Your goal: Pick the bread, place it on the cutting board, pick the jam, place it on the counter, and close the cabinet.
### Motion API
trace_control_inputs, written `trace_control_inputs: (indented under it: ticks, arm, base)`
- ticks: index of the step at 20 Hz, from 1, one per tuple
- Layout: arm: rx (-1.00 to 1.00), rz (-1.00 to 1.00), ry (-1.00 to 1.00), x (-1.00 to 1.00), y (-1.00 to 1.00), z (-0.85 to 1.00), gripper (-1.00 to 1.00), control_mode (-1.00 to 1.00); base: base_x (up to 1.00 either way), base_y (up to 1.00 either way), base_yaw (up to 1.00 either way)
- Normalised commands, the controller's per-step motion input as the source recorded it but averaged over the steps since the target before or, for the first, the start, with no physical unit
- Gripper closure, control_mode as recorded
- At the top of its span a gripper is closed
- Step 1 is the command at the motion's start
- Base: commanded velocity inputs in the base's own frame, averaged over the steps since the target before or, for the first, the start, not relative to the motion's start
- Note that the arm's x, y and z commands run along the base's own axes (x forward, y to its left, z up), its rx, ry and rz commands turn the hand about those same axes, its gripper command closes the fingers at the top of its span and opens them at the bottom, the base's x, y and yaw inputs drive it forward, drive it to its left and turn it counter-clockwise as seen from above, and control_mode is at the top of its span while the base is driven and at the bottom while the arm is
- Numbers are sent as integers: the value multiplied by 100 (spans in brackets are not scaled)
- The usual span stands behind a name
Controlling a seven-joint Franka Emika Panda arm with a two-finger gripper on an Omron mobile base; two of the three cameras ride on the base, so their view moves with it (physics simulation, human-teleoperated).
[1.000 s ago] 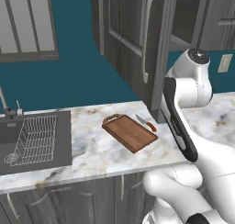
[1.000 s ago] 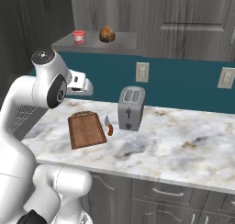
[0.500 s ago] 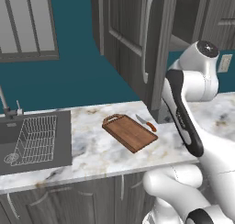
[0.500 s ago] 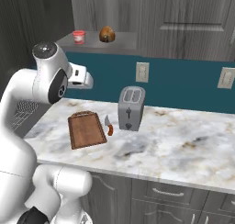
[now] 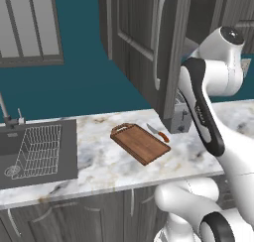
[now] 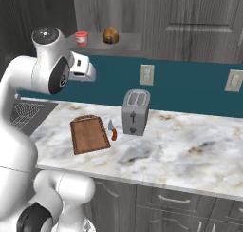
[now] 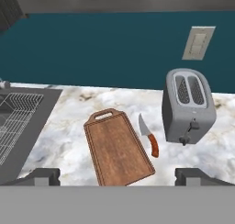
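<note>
gripper [image 7: 117, 175] is spread wide and holds nothing; in the hand view its two dark fingertips [image 7: 42, 175] sit far apart at the bottom corners. it hangs in the air above the counter [image 7: 69, 131], looking down over the cutting board [image 7: 117, 147]. in the right base view the gripper [image 6: 85, 70] is raised about level with the open cabinet shelf [image 6: 124, 44], left of it, not touching anything.

cutting board lies flat on the counter, handle loop toward the back wall, nothing on it. a knife with an orange handle [image 7: 149, 136] lies just beside its right long edge, apart from it. right of the knife stands a grey two-slot toaster [image 7: 187, 106], upright, near the wall below an outlet plate [image 7: 198, 42]. left of the board is the sink with a wire dish rack [image 7: 16, 120].

bread [image 6: 110, 35] sits on the cabinet shelf, jam [image 6: 81, 38] just left of it, apart from it, red lid up. both sit well above the counter.

cabinet door [image 5: 144, 47] is swung open, silver bar handle [image 5: 159, 37] facing the left base camera, door edge close beside the arm's upper link. cutting board [image 5: 140, 143] and knife [image 5: 158, 133] lie below it.
</note>
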Motion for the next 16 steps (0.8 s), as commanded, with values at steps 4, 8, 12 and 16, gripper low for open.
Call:
trace_control_inputs:
  ticks: [4, 8, 12, 16]
  arm:
    - [1, 0, 0, 0, 0, 31, -100, -100]
    - [0, 0, 0, 0, 0, 23, -100, -100]
    - [0, 0, 0, 3, 0, 22, -100, -100]
    - [0, 0, 0, 9, 0, 16, -100, -100]
  base:
    - [0, 0, 0]
    - [0, 0, 0]
    - [0, 0, 0]
    - [0, 0, 0]
